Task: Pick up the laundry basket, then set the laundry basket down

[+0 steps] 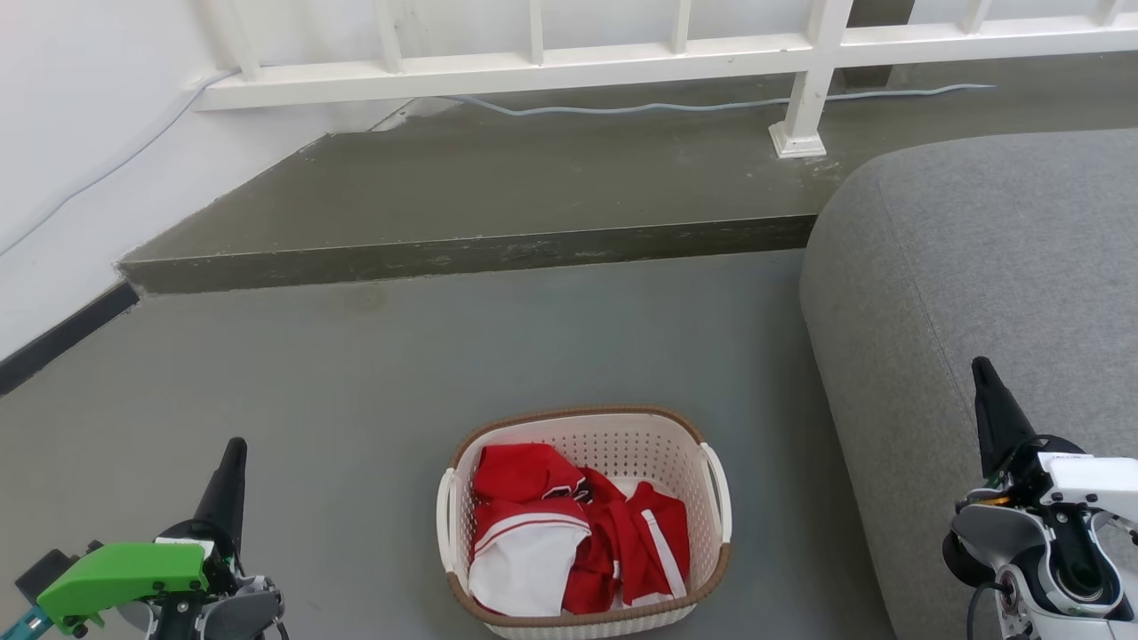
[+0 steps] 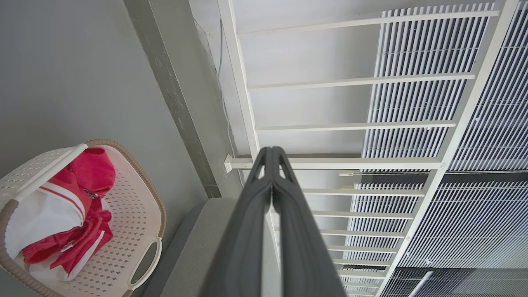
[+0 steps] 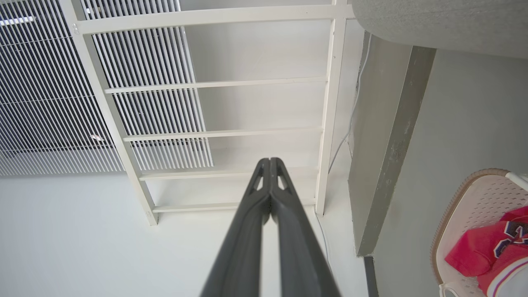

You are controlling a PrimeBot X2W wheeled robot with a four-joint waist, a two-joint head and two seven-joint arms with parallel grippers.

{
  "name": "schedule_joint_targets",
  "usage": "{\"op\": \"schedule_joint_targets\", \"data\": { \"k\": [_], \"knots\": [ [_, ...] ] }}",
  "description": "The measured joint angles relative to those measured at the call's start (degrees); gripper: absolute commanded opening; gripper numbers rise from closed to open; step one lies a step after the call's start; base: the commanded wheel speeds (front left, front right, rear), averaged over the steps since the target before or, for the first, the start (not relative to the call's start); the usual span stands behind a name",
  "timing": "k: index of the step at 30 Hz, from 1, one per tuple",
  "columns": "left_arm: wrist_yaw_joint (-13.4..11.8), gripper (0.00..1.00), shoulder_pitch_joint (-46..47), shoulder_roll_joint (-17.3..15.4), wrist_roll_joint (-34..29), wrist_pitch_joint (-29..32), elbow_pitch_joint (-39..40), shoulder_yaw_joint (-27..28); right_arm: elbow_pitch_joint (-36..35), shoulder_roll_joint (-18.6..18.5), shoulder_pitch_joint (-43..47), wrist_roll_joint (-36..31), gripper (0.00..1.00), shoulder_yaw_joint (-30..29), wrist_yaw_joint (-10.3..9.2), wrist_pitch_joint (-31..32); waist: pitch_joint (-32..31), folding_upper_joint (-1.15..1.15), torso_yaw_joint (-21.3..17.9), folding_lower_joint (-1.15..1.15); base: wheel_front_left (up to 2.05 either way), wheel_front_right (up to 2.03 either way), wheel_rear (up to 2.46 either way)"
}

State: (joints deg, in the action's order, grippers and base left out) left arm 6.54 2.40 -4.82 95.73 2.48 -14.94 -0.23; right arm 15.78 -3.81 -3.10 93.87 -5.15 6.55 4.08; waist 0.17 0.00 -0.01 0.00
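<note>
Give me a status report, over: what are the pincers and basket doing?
Left pincer shut, empty. Right pincer shut, empty. Laundry basket on floor between them, untouched. Sofa close on its right.

Nothing legible anywhere. Dark blue lettering (image 3: 506, 242) with white edging sits on the crumpled red fabric garment (image 3: 474, 251) inside the cream-white perforated plastic laundry basket (image 3: 474, 198), but folds hide its characters.
</note>
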Motion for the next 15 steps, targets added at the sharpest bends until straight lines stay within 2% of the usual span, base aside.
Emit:
{"op": "schedule_joint_targets", "data": {
  "k": [15],
  "knots": [
    [0.08,0.0,0.04,0.0,0.0,0.01,-0.41,0.08,0.18,0.01,-0.02,0.0,0.0,-0.03,0.0,0.01,-0.01,0.0,0.0,0.0,0.0,0.0,0.0]
  ]
}}
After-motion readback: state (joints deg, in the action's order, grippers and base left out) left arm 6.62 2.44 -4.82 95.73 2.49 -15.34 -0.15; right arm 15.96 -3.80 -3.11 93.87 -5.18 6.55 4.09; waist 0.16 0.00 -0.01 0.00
